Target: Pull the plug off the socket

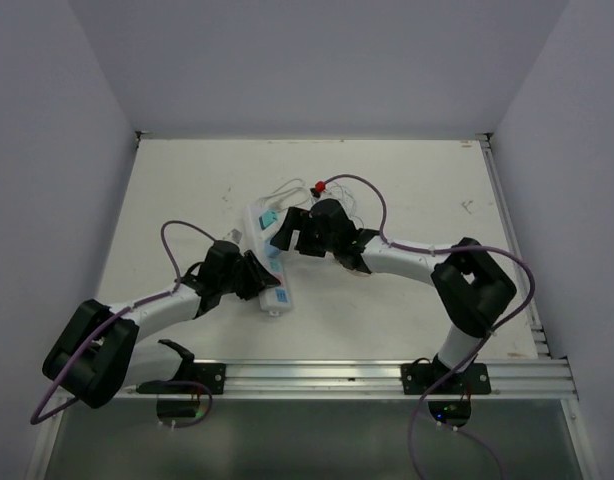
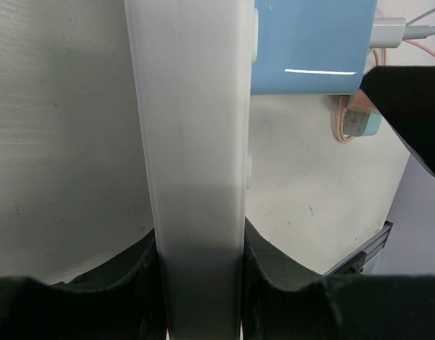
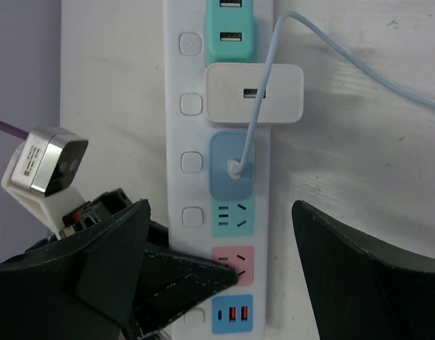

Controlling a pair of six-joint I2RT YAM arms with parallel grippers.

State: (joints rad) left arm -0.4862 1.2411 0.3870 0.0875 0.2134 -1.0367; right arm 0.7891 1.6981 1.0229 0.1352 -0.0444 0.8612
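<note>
Your left gripper (image 2: 200, 265) is clamped on the socket (image 3: 193, 106); your right gripper (image 3: 266, 242) stands apart, blue plug (image 3: 233, 164) at its 12 o'clock.

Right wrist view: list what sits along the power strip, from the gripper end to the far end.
Along the power strip: blue USB face → pink outlet → teal outlet → blue plug with its cable → white charger → teal USB adapter.

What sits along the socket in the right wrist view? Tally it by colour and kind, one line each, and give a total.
teal outlet face: 1
teal USB adapter, plugged in: 1
pink outlet face: 1
blue outlet face: 1
white adapter, plugged in: 1
blue adapter, plugged in: 1
Total on the socket: 6
</note>
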